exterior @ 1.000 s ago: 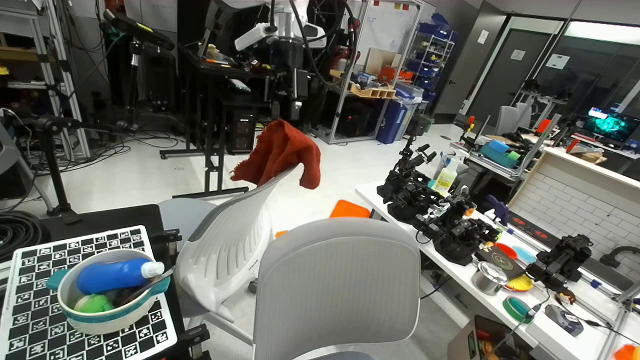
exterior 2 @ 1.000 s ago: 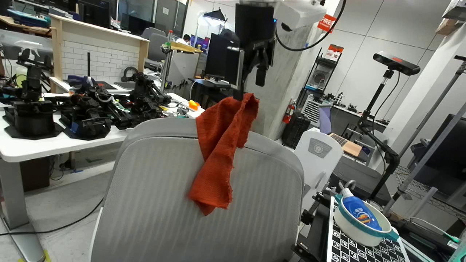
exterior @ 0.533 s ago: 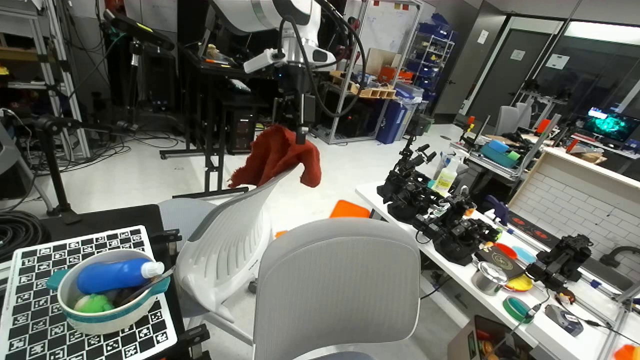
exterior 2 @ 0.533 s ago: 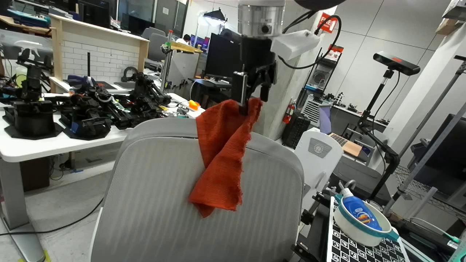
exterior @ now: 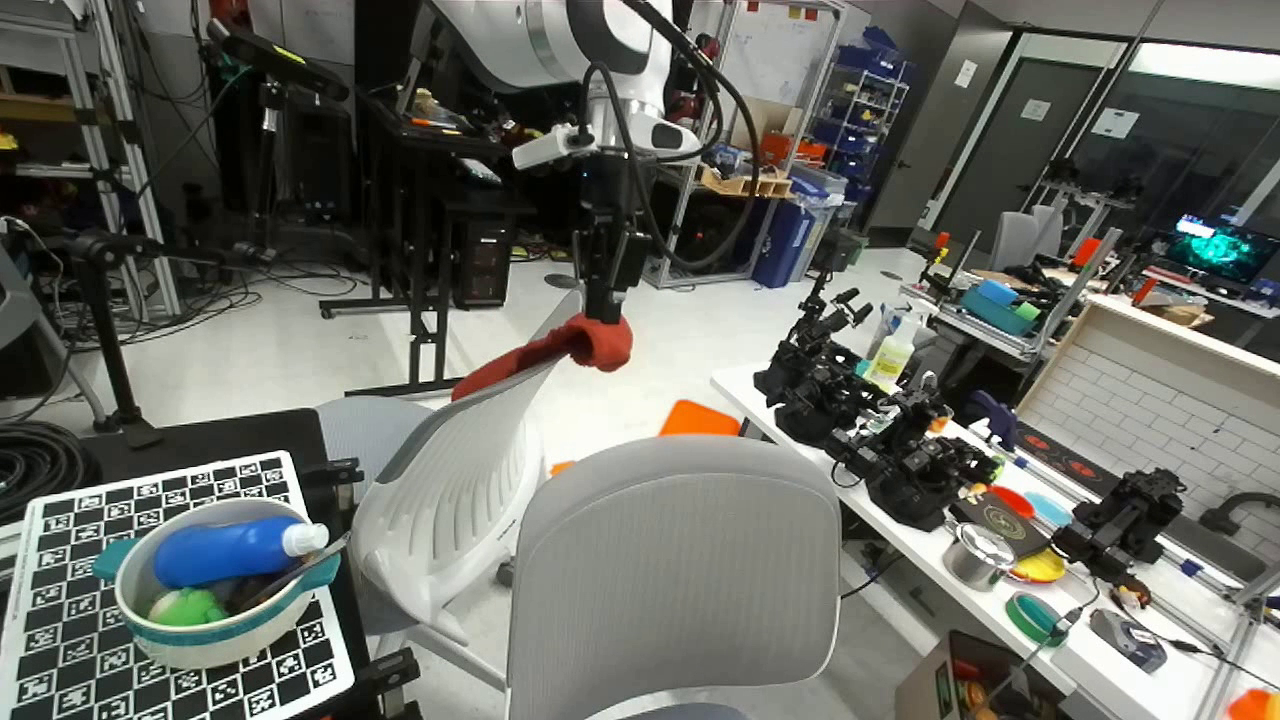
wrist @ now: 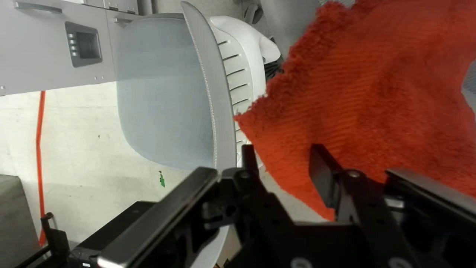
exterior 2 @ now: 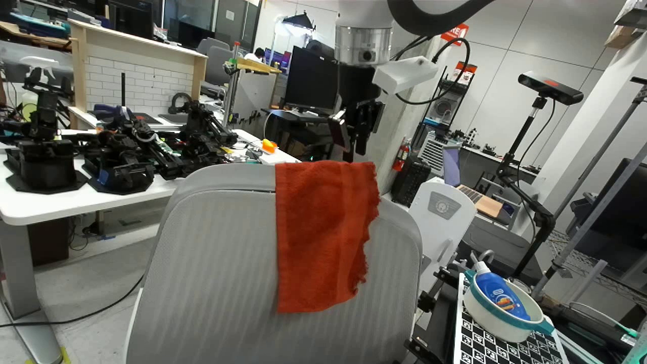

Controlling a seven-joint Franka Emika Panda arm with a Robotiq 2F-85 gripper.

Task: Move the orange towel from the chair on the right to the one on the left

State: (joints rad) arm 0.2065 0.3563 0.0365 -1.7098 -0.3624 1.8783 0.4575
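Towel (exterior 2: 326, 237), red-orange and spread nearly flat, hangs over the backrest of the draped chair (exterior 2: 217, 263) in an exterior view. My claw (exterior 2: 355, 150) points down at the towel's upper edge; from there I cannot tell whether I touch the cloth. Past the towel's frayed edge, a cream pot (exterior 2: 488, 319) holding a blue bottle (exterior 2: 498, 293) rests on a checkered board (exterior 2: 485, 349). On the opposite side of the towel, black robot arms (exterior 2: 119, 169) stand on a white surface (exterior 2: 101, 207).

In an exterior view, my white arm (exterior: 500, 45) is above the towel, which lies across the top of the draped chair, an end rolled into a thick fold right under my claw. The bare chair (exterior: 680, 580) stands nearer the camera than the towel.

In the wrist view, my two fingers (wrist: 322, 176) stand apart, the towel's edge showing aslant through the gap between them. Next to the towel's corner I see a slatted chair back (wrist: 238, 80); which of the two chairs it is, I cannot tell. An orange-red line (wrist: 38, 149) runs along the floor (wrist: 93, 178), well apart from the towel.
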